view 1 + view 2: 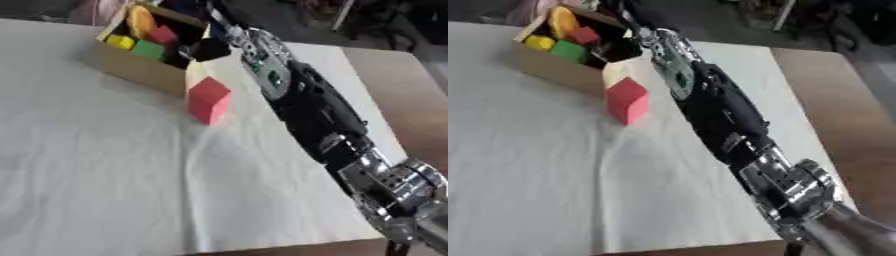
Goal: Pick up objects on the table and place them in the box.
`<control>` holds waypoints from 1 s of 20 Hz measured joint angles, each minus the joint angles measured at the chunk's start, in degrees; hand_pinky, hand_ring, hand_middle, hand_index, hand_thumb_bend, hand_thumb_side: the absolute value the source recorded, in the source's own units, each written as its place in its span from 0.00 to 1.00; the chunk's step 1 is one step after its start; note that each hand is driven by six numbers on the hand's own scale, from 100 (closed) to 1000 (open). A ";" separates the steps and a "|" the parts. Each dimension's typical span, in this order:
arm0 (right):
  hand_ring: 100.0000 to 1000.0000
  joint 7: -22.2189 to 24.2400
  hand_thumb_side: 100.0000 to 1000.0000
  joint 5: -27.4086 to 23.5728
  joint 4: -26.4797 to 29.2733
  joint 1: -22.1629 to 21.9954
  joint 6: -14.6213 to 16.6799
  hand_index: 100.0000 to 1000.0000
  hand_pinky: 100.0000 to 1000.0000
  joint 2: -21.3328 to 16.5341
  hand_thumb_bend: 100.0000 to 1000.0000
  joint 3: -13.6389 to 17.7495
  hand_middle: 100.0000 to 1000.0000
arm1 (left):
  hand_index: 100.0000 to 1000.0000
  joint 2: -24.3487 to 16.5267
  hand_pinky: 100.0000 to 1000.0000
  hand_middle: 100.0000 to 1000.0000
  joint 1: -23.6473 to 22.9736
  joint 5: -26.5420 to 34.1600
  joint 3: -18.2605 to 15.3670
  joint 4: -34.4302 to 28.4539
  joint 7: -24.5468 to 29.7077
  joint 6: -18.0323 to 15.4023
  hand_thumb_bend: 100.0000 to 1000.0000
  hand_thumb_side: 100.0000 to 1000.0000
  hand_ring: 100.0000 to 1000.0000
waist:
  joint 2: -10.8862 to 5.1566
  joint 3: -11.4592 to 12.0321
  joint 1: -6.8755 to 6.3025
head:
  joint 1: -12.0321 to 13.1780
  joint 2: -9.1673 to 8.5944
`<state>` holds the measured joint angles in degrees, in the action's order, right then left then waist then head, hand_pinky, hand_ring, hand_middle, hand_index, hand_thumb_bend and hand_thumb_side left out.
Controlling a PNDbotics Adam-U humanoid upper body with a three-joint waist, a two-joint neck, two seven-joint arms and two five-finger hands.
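A white cloth [114,175] covers most of the counter [411,100], whose brown bare surface shows along the right side. At the far left of the cloth stands an open cardboard box [140,70], set askew, with one corner pointing toward the near right. Inside it lie a yellow block [121,42], a green block [149,49], a red block [163,35] and an orange rounded piece [140,21] that leans against the far wall. Just outside the box, on its near right side, a red cube [208,100] rests on the cloth, close beside the box's corner; whether it touches the cardboard I cannot tell. The robot's right arm [306,105] comes in from the near right corner and stretches diagonally across the cloth to the far left, its silver joints near the lower right and its black forearm over the middle. The right robot hand [210,49] is over the right end of the box, above the rim, dark against the box's interior; its fingers are too blurred to make out, so I cannot tell whether it is released, clenched or grasping anything. The left robot hand does not appear in either view.
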<state>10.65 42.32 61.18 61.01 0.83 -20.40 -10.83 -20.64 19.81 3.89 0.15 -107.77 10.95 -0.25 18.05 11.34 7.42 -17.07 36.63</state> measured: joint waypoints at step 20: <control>0.86 18.73 0.46 6.30 4.42 -6.36 -2.71 0.99 0.85 -3.04 0.41 -2.63 0.92 | 0.80 0.00 0.79 0.60 -0.62 -0.86 -0.41 0.00 -0.25 0.26 0.44 0.44 0.56 | 0.10 -0.74 0.00 | 0.88 -0.41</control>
<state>29.38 48.62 65.60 54.65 -1.88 -23.44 -13.46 -20.64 19.18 3.03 -0.26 -107.77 10.70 0.01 18.15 10.60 7.42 -16.19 36.22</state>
